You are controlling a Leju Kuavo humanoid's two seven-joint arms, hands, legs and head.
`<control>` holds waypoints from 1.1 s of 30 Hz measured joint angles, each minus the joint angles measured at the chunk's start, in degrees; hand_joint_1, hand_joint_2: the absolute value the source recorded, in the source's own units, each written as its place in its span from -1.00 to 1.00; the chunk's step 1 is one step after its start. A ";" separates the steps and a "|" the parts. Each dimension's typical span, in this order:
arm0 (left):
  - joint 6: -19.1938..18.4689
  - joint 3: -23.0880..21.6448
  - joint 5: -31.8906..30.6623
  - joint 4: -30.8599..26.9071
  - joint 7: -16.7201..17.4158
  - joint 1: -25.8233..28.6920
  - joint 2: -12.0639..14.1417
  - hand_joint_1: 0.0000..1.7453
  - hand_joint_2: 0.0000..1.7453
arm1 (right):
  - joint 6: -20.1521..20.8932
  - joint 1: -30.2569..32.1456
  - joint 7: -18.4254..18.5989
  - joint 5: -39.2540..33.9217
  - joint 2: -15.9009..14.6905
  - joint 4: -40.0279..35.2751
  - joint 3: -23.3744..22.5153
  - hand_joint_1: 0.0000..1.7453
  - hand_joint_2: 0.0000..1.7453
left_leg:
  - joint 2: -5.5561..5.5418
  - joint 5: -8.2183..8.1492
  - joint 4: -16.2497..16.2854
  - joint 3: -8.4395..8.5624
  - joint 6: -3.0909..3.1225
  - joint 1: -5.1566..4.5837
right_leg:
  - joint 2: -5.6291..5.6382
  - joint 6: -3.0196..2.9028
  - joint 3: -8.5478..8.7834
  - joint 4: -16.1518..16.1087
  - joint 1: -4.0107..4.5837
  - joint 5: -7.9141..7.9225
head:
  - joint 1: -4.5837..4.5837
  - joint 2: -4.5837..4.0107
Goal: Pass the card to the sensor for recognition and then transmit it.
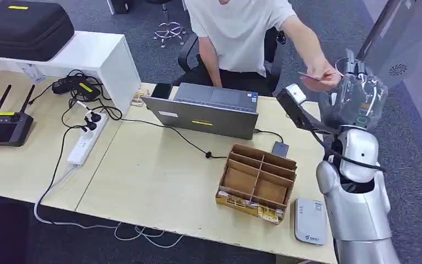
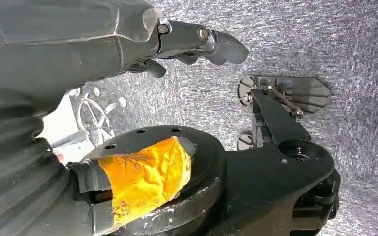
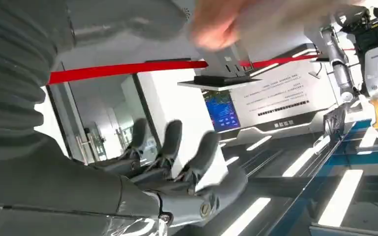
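My right hand is raised high beside the far right corner of the pale wooden table, wrapped in a clear plastic cover, its dark fingers spread apart and holding nothing. Just beside it, touching or nearly so, a person's hand pinches the thin reddish card by one end; the person in a white shirt sits behind the table. Whether the card still touches my fingers I cannot tell.

My left hand hangs low over grey carpet, fingers loosely extended and apart, holding nothing.

On the table, the flat white-and-grey card sensor lies at the near right edge. Just left of it sits an open brown cardboard box with dividers. Behind that box stands a grey laptop, and farther left a white power strip with black cables.
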 joint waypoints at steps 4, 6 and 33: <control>0.07 0.00 0.18 0.00 0.02 0.00 0.00 -1.00 1.00 | -0.57 0.29 -0.66 -0.24 -0.02 0.22 0.35 -1.00 1.00 | 0.00 0.00 0.00 -0.01 0.00 0.00 | 0.01 0.00 -0.04 -0.01 0.00 0.00 | 0.00 0.00; 0.20 0.00 0.59 0.00 0.02 0.02 -0.02 -1.00 1.00 | -1.71 1.56 -1.88 -1.36 -0.02 -0.68 0.42 -1.00 1.00 | -0.01 0.00 0.00 -0.01 0.00 0.00 | 0.00 0.00 -0.04 -0.01 0.00 0.00 | 0.02 0.00; 3.85 6.95 7.21 0.46 0.44 0.18 -1.22 -1.00 1.00 | -9.86 38.39 -11.50 -7.45 -16.94 -41.90 1.88 -1.00 1.00 | -0.17 -0.14 0.01 -0.27 0.02 -0.01 | -0.15 0.12 -0.23 -0.09 -0.01 -0.14 | 0.00 0.00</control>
